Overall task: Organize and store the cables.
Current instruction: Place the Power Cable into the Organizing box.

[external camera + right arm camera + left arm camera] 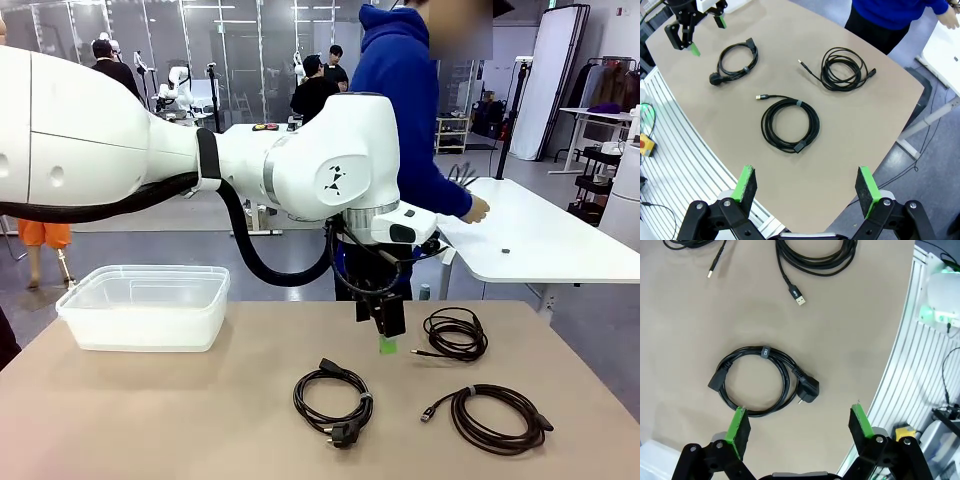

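Three coiled black cables lie on the tan table. The power cord coil (333, 401) (760, 382) (735, 60) has a chunky plug. A thin coil (455, 333) (842, 68) lies farther back on the right. A USB coil (497, 419) (790, 124) (815, 255) is at the front right. My left gripper (385, 338) (799, 425) (707, 36) hangs open above the table, just behind the power cord coil, holding nothing. In its own wrist view, my right gripper (806, 185) is open and empty, high over the table's right edge, well short of the USB coil.
An empty translucent plastic bin (147, 305) stands at the table's back left. A person in a blue hoodie (400, 100) stands beyond the far edge, one hand (478, 210) on a separate white table (540, 245). A slatted base (910, 390) borders the table.
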